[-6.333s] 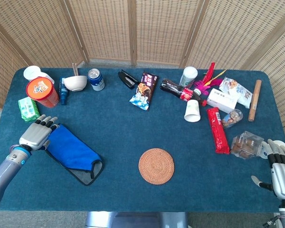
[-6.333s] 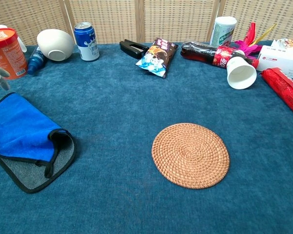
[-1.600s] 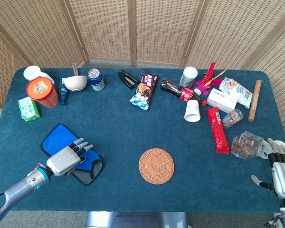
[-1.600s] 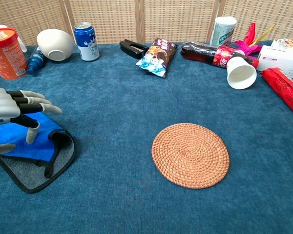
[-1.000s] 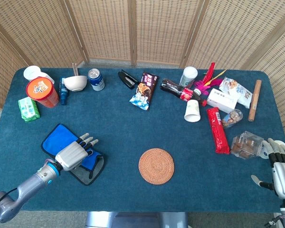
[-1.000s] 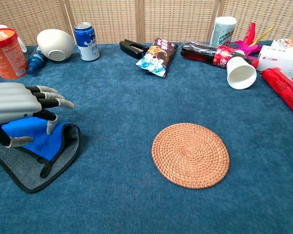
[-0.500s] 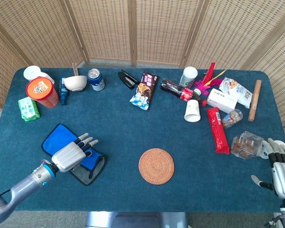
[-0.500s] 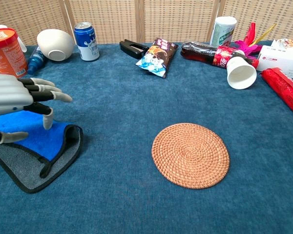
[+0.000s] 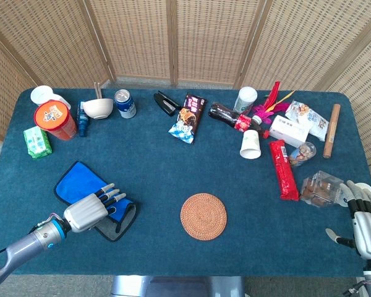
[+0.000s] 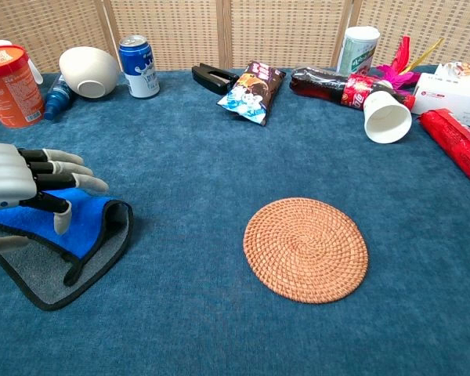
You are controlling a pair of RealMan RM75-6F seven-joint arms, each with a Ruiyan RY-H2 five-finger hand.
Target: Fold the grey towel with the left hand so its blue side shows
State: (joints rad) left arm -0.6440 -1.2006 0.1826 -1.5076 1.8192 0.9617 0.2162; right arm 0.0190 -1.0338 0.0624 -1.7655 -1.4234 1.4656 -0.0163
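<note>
— Towel (image 9: 80,187) where?
— Far left of the tabletop (image 9: 173,161), near the front edge. Lies under the left hand (image 9: 89,211), long axis slanting from upper left down to lower right in the head view. Mostly blue on top; a grey strip with black binding showing along the lower right end.
— And from the chest view?
— Same towel (image 10: 78,235) at the left edge, blue flap lying over the grey, grey margin peeking out at the near side and at the rounded right end.
— Left hand (image 10: 23,188) doing what?
— Hovers palm down over the towel's near end, fingers apart and straight, pointing to the upper right, across the cloth. Index finger hangs down toward the blue; cannot tell whether it touches. Holds nothing, as far as can be seen.
— So which way from hand to cloth?
— Straight down. Exposed grey end just beyond and below the fingertips, toward the mat (image 9: 203,216).
— Right hand (image 9: 362,223)?
— Far right, at the front corner, well apart from the towel. Spread wide, empty. Left clearly nearer, as the task asks.
— What matters for a further move?
— Probably the slant: any further fold across that long axis, grey end brought back over toward the upper left.
</note>
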